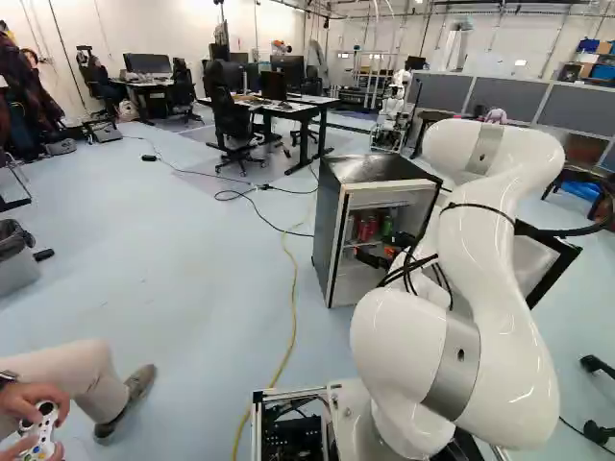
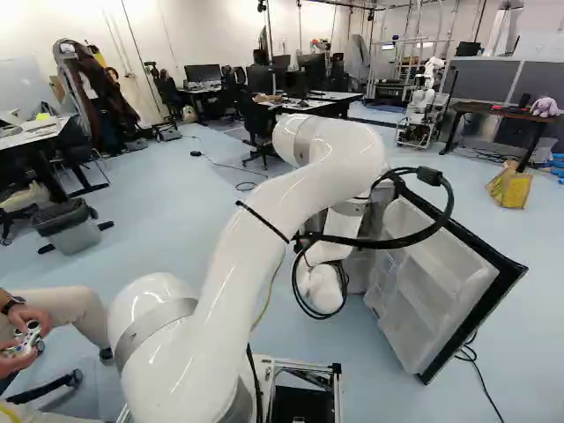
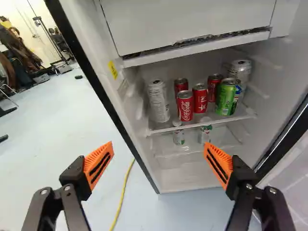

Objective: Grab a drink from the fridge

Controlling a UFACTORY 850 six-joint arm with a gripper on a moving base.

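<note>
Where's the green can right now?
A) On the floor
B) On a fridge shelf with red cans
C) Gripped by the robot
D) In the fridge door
B: the green can stands on the shelf near red cans, while the gripper is open.

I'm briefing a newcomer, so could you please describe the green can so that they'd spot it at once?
Find the small, black-sided open fridge, then its upper shelf of drinks. Beside the red cans stands the green can, set apart by its bright green body.
</note>
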